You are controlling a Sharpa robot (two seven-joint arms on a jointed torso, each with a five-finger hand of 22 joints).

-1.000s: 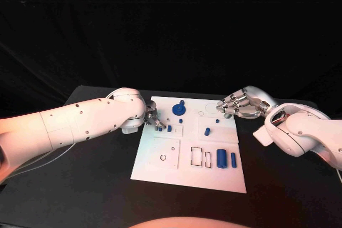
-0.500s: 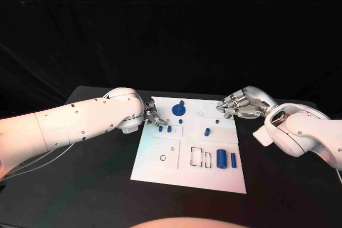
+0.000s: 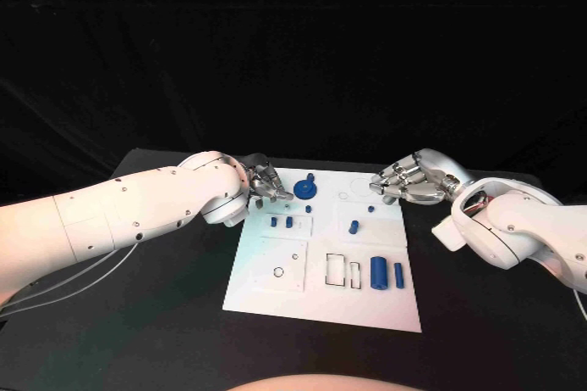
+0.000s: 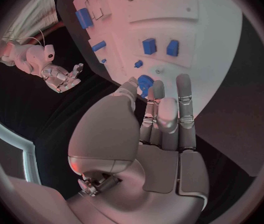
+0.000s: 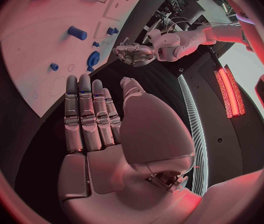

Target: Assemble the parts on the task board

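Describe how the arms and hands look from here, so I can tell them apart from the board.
Both arms are smooth white shells with small dark dots. The left arm trails thin pale cables. The left hand and right hand are silver metal with jointed fingers.

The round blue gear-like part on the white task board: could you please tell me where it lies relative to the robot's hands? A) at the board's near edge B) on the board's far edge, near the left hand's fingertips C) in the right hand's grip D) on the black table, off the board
B: the round blue gear-like part lies on the white task board at its far edge, close to the left hand, while the right hand holds nothing.
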